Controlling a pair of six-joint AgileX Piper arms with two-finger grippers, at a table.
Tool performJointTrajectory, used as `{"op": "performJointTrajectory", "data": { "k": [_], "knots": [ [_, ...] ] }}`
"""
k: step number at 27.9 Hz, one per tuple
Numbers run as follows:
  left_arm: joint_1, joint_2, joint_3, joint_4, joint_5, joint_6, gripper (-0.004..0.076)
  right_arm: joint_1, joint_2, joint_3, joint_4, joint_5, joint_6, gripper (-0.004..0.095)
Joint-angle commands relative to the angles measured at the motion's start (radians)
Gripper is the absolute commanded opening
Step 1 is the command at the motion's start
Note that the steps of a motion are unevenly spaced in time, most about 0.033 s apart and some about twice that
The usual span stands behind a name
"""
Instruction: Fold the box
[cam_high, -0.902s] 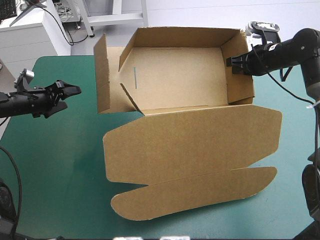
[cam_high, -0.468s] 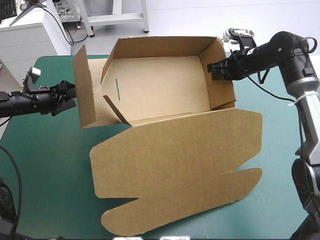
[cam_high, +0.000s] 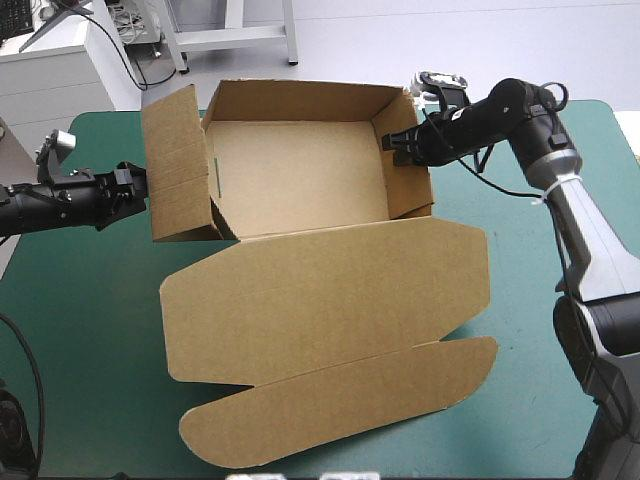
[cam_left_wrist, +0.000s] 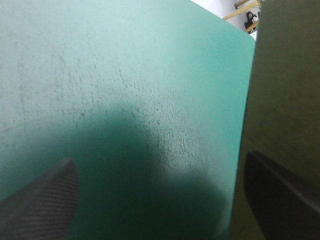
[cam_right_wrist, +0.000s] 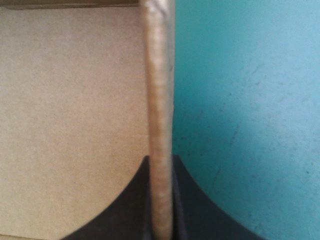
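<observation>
Box (cam_high: 300, 180) dragged leftward by right claw (cam_high: 392, 148) (clamped on its wall); left claw (cam_high: 133, 190) apart.

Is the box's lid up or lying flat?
Flat: the lid lies spread on the teal-green cover; only the walls of the box stand raised.

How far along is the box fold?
Done: the box has its far and right walls up. In hand: the right hand is shut on the right wall; the left hand, open, sits at the left flap. Left: that flap stands outside the tray, not tucked in, and the lid lies flat.
</observation>
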Motion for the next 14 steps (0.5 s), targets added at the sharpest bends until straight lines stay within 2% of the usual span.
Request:
{"op": "performJointTrajectory", "data": {
  "k": [1, 6, 14],
  "knots": [
    [-0.004, -0.067, -0.03, -0.064, 0.086, 0.002, 0.0636, 0.036, -0.047, -0.024, 0.047, -0.105, 0.012, -0.0011],
    [-0.004, -0.108, -0.03, -0.059, 0.084, 0.002, 0.0636, 0.066, -0.04, -0.024, -0.022, -0.157, 0.06, -0.0011],
    [-0.005, -0.163, -0.03, -0.128, 0.084, -0.007, 0.0636, 0.131, -0.02, -0.024, -0.01, -0.216, 0.068, -0.0011]
  ]
}}
